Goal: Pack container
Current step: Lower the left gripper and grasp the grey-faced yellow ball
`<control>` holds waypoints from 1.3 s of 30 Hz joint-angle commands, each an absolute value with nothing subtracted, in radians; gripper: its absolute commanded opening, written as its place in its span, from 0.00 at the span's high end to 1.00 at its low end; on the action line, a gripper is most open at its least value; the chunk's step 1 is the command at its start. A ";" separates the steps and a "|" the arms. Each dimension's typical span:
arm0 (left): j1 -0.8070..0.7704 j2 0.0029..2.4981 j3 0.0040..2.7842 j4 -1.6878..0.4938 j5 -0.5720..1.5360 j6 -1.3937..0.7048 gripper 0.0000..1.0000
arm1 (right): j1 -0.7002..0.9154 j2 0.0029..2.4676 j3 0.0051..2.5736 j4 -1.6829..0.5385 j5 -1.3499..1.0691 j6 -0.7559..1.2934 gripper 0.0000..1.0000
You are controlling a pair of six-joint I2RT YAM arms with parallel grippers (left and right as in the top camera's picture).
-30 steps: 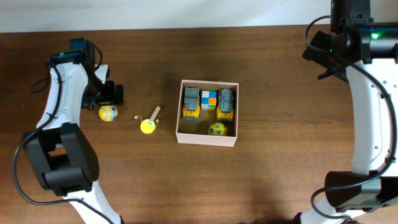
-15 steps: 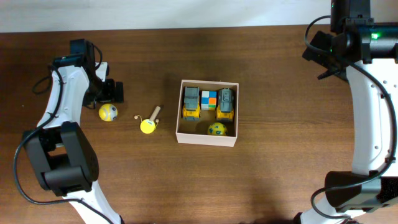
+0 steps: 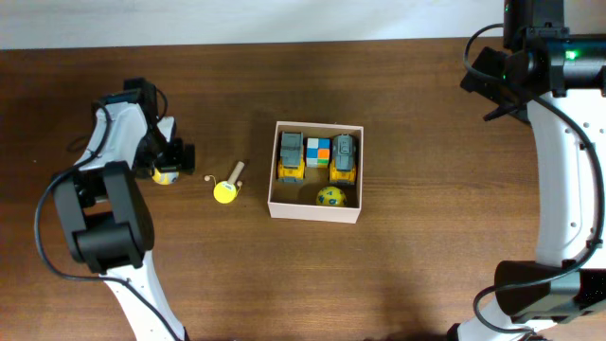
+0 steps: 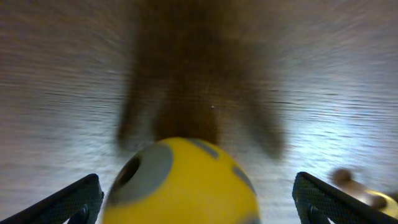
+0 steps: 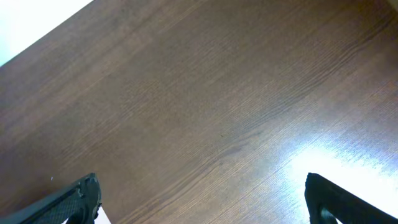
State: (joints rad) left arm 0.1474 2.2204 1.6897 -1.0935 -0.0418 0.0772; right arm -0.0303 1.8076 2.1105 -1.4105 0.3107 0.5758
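Note:
The container (image 3: 315, 211), a white-walled square box with a tan inside, sits mid-table. It holds two yellow trucks (image 3: 291, 157), a coloured cube (image 3: 318, 152) and a yellow ball (image 3: 329, 196). Left of it lie a yellow toy with a wooden handle (image 3: 227, 187) and a yellow-and-grey ball (image 3: 166, 176). My left gripper (image 3: 171, 162) hangs open right over that ball. In the left wrist view the ball (image 4: 186, 183) fills the gap between the fingertips (image 4: 69, 202), untouched on either side. My right gripper (image 5: 202, 202) stands open above bare wood at the far right (image 3: 488, 80).
The brown table's far edge meets a white wall along the top (image 3: 284, 19). The wooden-handled toy shows blurred at the left wrist view's lower right (image 4: 364, 190). The right arm's links run down the right side (image 3: 568, 170).
My left gripper has come down, from above the yellow-and-grey ball to straddling it. The right arm and the toys have not moved.

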 commanded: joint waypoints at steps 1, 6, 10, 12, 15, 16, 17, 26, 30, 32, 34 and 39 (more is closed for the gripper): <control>0.157 2.239 1.685 -1.096 -0.050 0.064 0.01 | -0.034 1.811 2.113 -1.411 0.326 0.580 0.01; 0.157 2.241 1.686 -1.084 -0.057 0.064 0.00 | -0.034 1.811 2.113 -1.411 0.326 0.580 0.01; 0.157 2.241 1.686 -1.068 -0.057 0.064 0.01 | -0.034 1.811 2.113 -1.411 0.326 0.580 0.01; 0.157 2.241 1.686 -1.063 -0.057 0.064 0.03 | -0.034 1.811 2.113 -1.411 0.326 0.580 0.01; 0.157 2.241 1.686 -1.062 -0.057 0.064 0.16 | -0.034 1.811 2.113 -1.411 0.326 0.580 0.01; 0.157 2.241 1.686 -1.062 -0.057 0.064 0.21 | -0.034 1.811 2.113 -1.411 0.326 0.580 0.01; 0.157 2.241 1.686 -1.062 -0.057 0.064 0.28 | -0.034 1.811 2.113 -1.411 0.326 0.580 0.01; 0.157 2.241 1.686 -1.046 -0.057 0.064 0.43 | -0.034 1.811 2.113 -1.411 0.326 0.580 0.01; 0.157 2.241 1.686 -1.047 -0.057 0.064 0.53 | -0.034 1.811 2.113 -1.411 0.326 0.580 0.01; 0.157 2.240 1.686 -1.047 -0.058 0.064 0.55 | -0.034 1.811 2.113 -1.411 0.326 0.580 0.01; 0.157 2.240 1.686 -1.047 -0.057 0.063 0.58 | -0.034 1.811 2.113 -1.411 0.326 0.580 0.01; 0.156 2.240 1.691 -1.054 -0.057 0.056 0.63 | -0.034 1.811 2.113 -1.411 0.326 0.580 0.01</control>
